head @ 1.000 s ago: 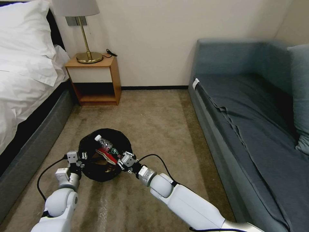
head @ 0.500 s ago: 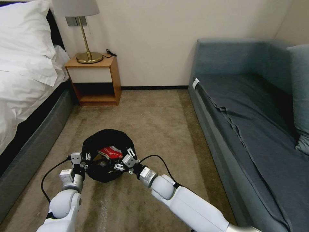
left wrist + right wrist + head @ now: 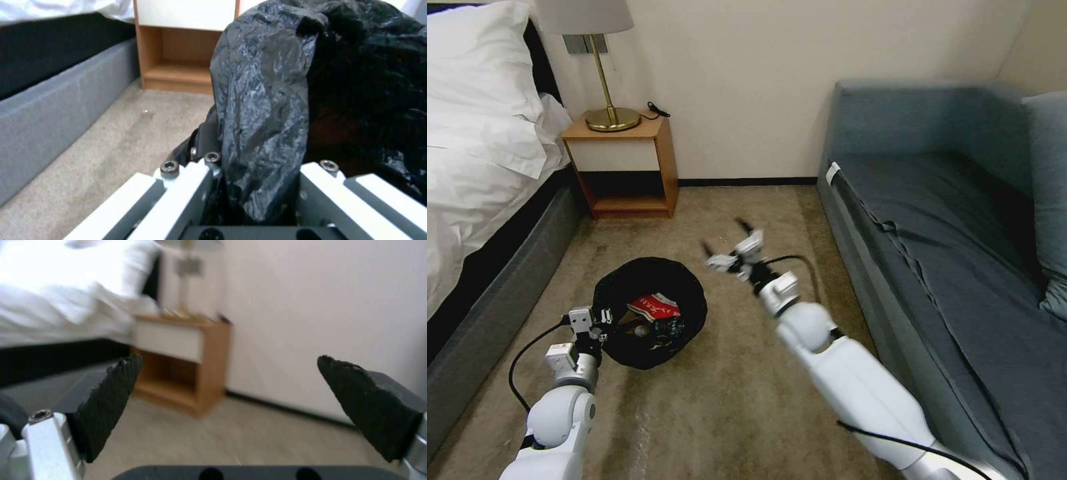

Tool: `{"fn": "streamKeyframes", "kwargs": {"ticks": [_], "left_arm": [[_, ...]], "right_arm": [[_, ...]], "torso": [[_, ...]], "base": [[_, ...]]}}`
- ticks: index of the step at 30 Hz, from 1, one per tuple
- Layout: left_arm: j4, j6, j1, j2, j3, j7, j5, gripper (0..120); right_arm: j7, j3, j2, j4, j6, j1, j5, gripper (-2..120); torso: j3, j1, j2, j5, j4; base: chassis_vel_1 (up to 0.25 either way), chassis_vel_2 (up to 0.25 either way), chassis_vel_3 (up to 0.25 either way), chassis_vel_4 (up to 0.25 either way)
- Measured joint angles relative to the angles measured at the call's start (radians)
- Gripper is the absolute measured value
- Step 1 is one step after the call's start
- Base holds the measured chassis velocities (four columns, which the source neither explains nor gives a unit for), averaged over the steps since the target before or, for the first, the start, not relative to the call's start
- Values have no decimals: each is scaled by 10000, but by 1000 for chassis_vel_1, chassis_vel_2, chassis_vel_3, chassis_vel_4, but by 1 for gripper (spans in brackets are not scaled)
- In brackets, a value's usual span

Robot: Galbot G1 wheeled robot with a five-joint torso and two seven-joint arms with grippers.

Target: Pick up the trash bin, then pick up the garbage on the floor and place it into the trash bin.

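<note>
The trash bin [image 3: 627,357], lined with a crinkled black bag, is near my left side over the carpet. My left gripper [image 3: 602,319] is shut on its near rim; in the left wrist view the black bag [image 3: 262,100] is pinched between the fingers of this gripper [image 3: 256,196]. Garbage lies inside: a red-and-white wrapper [image 3: 654,307] on top, with darker litter under it that is hard to make out. My right gripper [image 3: 724,237] hangs open and empty above the carpet, right of and beyond the bin. Its dark pads [image 3: 111,400] stand wide apart.
A bed [image 3: 487,167] with white linen runs along the left. A wooden nightstand [image 3: 627,167] with a brass lamp [image 3: 602,67] stands at the back wall. A blue-grey sofa [image 3: 947,227] fills the right side. Carpet [image 3: 734,400] lies between them.
The clear bottle that lay across the bin's mouth has dropped inside. My right gripper has left the bin's rim and swung up, away and to the right, open.
</note>
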Motion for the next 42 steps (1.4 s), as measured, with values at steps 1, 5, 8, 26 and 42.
{"fn": "streamKeyframes", "kwargs": {"ticks": [1,5,8,26,42], "left_arm": [[-31,39,-57,-74,8,-49,-51,4],[-76,177,-151,-225,-6,-178,-336,4],[-95,373,-247,-367,-53,-447,-834,4],[1139,1305,-1698,-819,-485,-3138,-4483,4],[3110,983,-2743,-720,-540,-3118,-4915,4]], "right_arm": [[73,267,-58,-477,24,-192,71,100],[58,543,-72,-1256,413,-464,-394,100],[-287,954,44,-2231,1036,-802,-1322,100],[-1275,2128,487,-3995,2526,-1903,-3266,100],[-1450,2347,825,-4432,2973,-2472,-4194,100]], "torso": [[1,0,0,1,-1],[1,0,0,0,0],[1,0,-1,2,-1],[1,0,0,-3,0],[1,0,-1,-3,2]], "base": [[0,0,0,0],[0,0,0,0],[0,0,0,0],[0,0,0,0],[0,0,0,0]]}}
